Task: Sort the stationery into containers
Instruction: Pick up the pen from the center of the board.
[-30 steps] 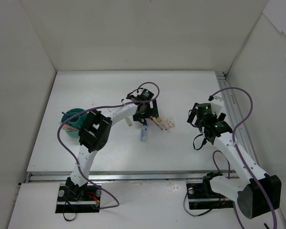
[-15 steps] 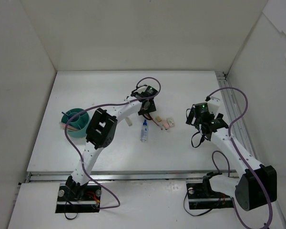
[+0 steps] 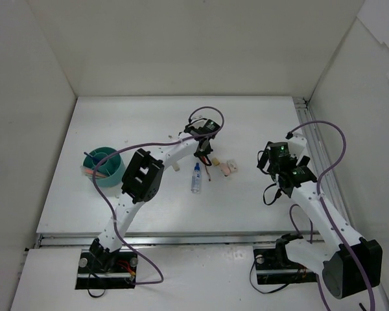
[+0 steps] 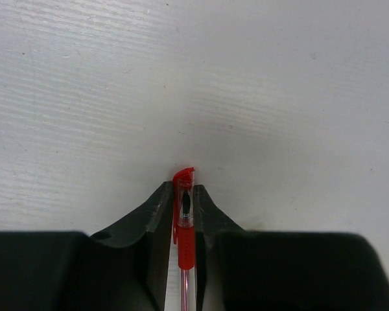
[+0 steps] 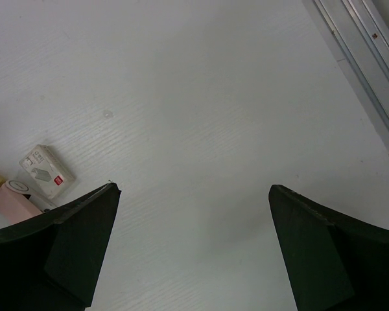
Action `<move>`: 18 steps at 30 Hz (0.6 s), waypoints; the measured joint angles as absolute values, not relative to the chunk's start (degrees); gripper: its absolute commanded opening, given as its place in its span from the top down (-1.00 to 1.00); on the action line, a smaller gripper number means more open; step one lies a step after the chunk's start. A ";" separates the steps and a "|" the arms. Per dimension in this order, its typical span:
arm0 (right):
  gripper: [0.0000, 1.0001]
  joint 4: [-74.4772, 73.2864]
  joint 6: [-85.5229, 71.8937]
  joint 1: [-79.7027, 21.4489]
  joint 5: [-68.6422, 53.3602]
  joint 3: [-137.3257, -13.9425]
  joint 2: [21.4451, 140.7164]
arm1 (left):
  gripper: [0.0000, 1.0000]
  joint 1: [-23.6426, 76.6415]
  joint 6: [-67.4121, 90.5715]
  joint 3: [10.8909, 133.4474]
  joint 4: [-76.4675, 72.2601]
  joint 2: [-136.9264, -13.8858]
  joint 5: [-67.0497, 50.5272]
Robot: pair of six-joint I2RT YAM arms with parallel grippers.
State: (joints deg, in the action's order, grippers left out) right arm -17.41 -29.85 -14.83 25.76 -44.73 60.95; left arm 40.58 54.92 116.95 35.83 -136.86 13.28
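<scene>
Looking down from the overhead view, the biggest thing is the white table (image 3: 246,123), with both arms bolted at its near edge. The left arm (image 3: 117,217) stretches way out toward the middle of the table and tips its wrist down. The right arm (image 3: 318,210) sits over on the right side, well apart from it. On the left there's the teal bowl (image 3: 113,175), round, with a few thin sticks leaning inside it, can't make out which ones from up here. Near the centre lies the blue-capped tube (image 3: 195,179), white body, flat on the table just beside the left wrist.

Now the main bit: the left gripper (image 4: 183,194) is clamped down tight on the red pen (image 4: 185,236). The wrist cam shows it nicely. The pen runs straight along the slot between the two black fingers, with its red cap and clip poking out just past the fingertips. There's a clear part where you can see the dark tip inside, then a red grip section and a thin see-through barrel further back. It's right over bare table, and whether the cap touches the surface I can't tell.

The right gripper (image 5: 192,189) is spread wide with nothing in it, hovering over bare table. At the left edge of its wrist view sit two small ones: a white eraser (image 5: 45,172) with a red label and a pink eraser (image 5: 13,199) just beside it, both well apart from the bowl
</scene>
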 measured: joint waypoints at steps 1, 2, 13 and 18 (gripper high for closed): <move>-0.96 -17.39 -29.87 -14.76 25.87 -44.56 60.60 | 1.00 40.69 54.94 116.99 36.10 -136.88 13.98; -0.96 -17.43 -29.91 -14.70 26.04 -44.45 60.31 | 1.00 40.73 54.94 116.99 36.34 -136.88 14.70; -0.96 -17.43 -29.95 -14.63 26.48 -44.25 59.24 | 1.00 38.61 47.68 107.11 27.22 -131.55 15.92; -0.96 -17.41 -29.76 -14.63 26.06 -44.25 58.96 | 1.00 38.20 40.69 97.08 17.47 -122.52 14.66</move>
